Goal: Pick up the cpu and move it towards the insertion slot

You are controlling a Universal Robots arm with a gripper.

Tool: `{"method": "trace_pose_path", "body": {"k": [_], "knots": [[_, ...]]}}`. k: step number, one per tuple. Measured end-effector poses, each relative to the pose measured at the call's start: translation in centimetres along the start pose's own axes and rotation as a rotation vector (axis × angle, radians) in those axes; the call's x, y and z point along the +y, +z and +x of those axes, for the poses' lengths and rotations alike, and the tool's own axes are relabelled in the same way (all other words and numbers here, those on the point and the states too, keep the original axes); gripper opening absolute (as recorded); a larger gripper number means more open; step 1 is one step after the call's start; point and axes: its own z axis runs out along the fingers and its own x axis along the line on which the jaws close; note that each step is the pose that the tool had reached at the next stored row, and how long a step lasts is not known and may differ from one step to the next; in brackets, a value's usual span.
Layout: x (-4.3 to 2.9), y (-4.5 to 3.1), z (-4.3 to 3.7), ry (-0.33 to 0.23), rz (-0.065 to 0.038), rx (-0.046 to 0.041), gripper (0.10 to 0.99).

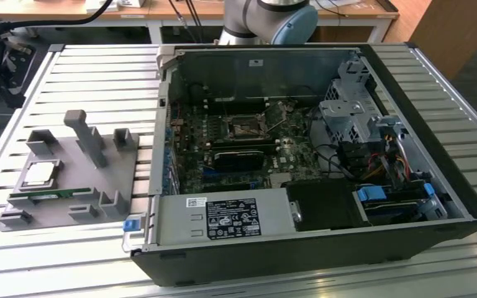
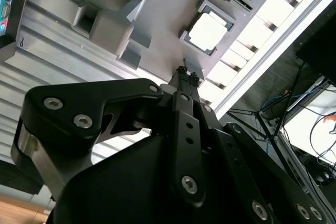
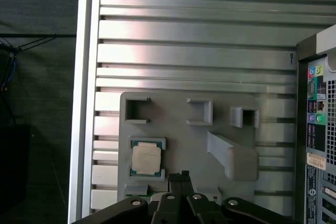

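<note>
Jaws closed and empty, cpu [image 3: 146, 158] sitting in its cradle!

The chip lies flat, silver lid up. It's near-square, so there's no long axis to call, and its edges line up with its pocket on the grey fixture [image 1: 77, 175]. In the exterior view that's nine o'clock from the open computer case [image 1: 305, 261], whose insertion slot [image 1: 245, 128] sits mid-board. In both wrist views the gripper [image 2: 186, 72] has its fingertips pressed together, gripping nothing, near the chip but apart.
</note>
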Motion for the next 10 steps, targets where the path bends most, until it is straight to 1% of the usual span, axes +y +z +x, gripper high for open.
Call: {"method": "trace_pose_path", "body": {"k": [10], "knots": [[0.00, 0.13, 0.16, 0.000, 0.000, 0.0000, 0.106]]}}
